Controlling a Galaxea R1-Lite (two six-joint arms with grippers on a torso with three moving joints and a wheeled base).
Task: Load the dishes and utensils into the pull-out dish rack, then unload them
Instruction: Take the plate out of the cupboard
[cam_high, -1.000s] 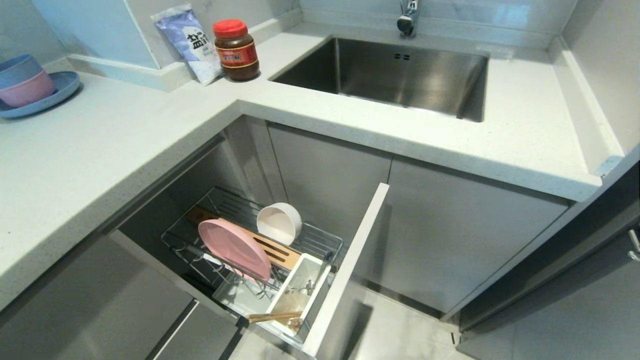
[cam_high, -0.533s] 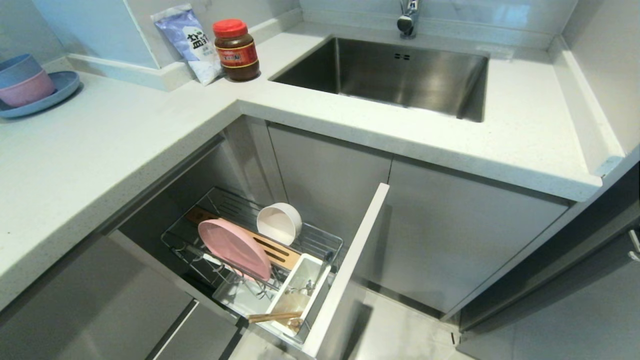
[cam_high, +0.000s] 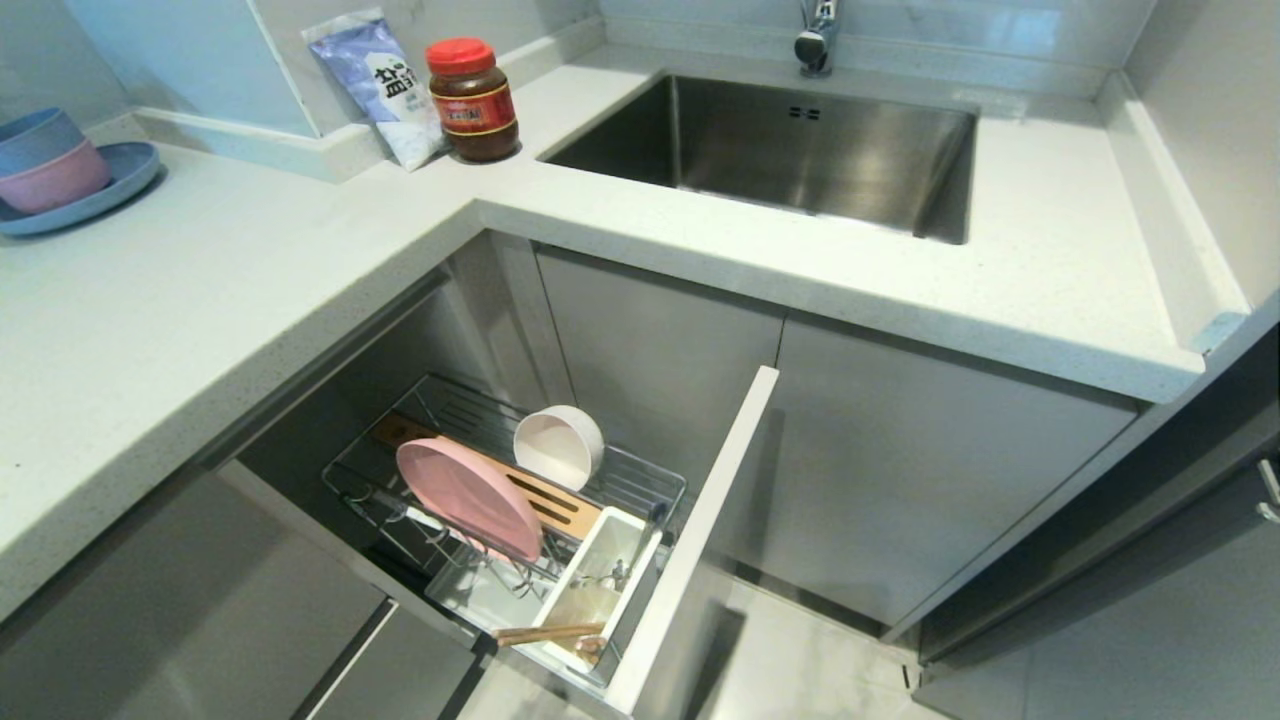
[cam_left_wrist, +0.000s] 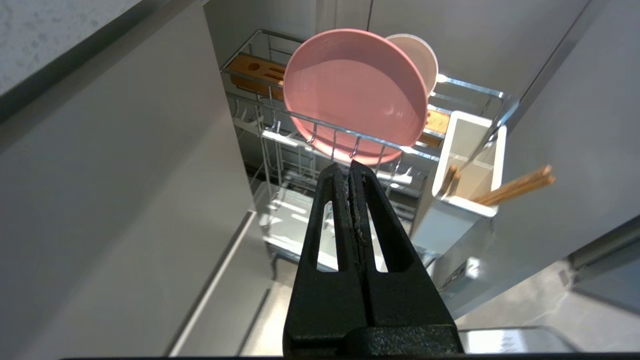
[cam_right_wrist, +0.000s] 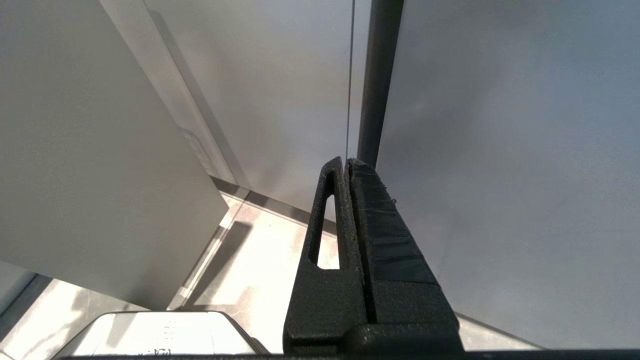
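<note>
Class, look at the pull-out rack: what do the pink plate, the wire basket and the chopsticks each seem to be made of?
Pink plate: probably matte plastic or a similar composite, with an even colour and a soft sheen. Wire basket: chromed metal, thin rods with bright reflections. Chopsticks: light wood or bamboo, tan and unglossy.

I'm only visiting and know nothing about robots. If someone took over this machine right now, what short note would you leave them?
Left gripper: shut, empty, low in front of the pulled-out dish rack, touching nothing.
Right gripper: shut, empty, pointing at plain cabinet fronts, away from the work.
Pink plate: standing on edge in the rack's prongs.
White bowl: tipped on its side further back in the rack.
Chopsticks: in the white caddy, ends sticking out over its rim. Something metal, likely the fork, is in there too.
Done: loading looks finished.
Left: take everything out again.
</note>
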